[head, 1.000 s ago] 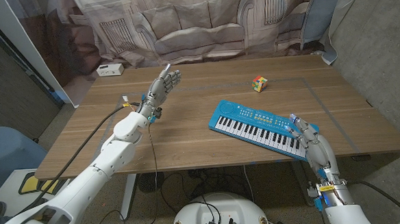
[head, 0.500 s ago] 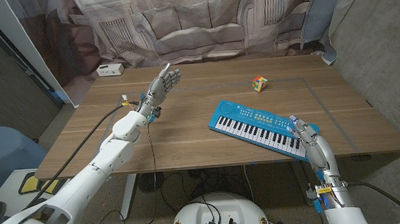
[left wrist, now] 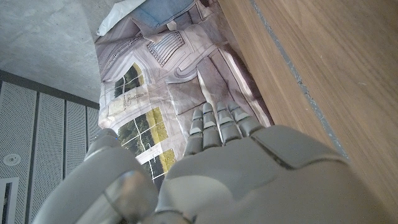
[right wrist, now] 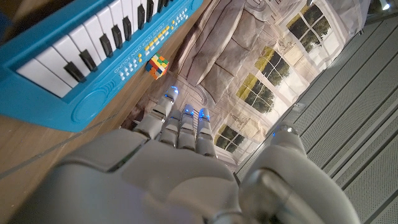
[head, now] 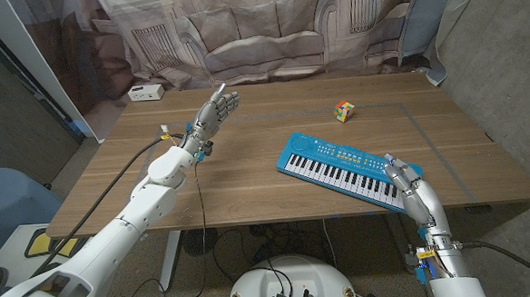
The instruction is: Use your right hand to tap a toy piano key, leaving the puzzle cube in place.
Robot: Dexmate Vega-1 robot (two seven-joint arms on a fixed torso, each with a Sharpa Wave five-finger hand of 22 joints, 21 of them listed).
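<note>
Right hand [head: 405, 183], fingers extended close together and holding nothing, poised at the near right end of the toy piano [head: 346, 167], which lies on the tabletop [head: 248, 168]. Step in hand: a turn in place, high above the toy piano. Next move, as judged: a further turn of the hand, still above the toy piano. Puzzle cube [head: 345, 111] stands well beyond the toy piano, apart. Left hand [head: 216, 112] raised, open-fingered, empty, far left of the toy piano.

The bright blue plastic toy piano [head: 346, 167] carries a row of white and black keys, with small yellow and white buttons dotted along its upper strip. The little puzzle cube [head: 345, 111] shows red, yellow, green and white squares. Both sit on a warm brown wooden table [head: 249, 181] with visible grain. The robot's grey metallic right hand [head: 407, 185] has small blue lights at its fingertips [right wrist: 184, 113]. Behind hangs a beige cloth printed with windows [head: 268, 26].
</note>
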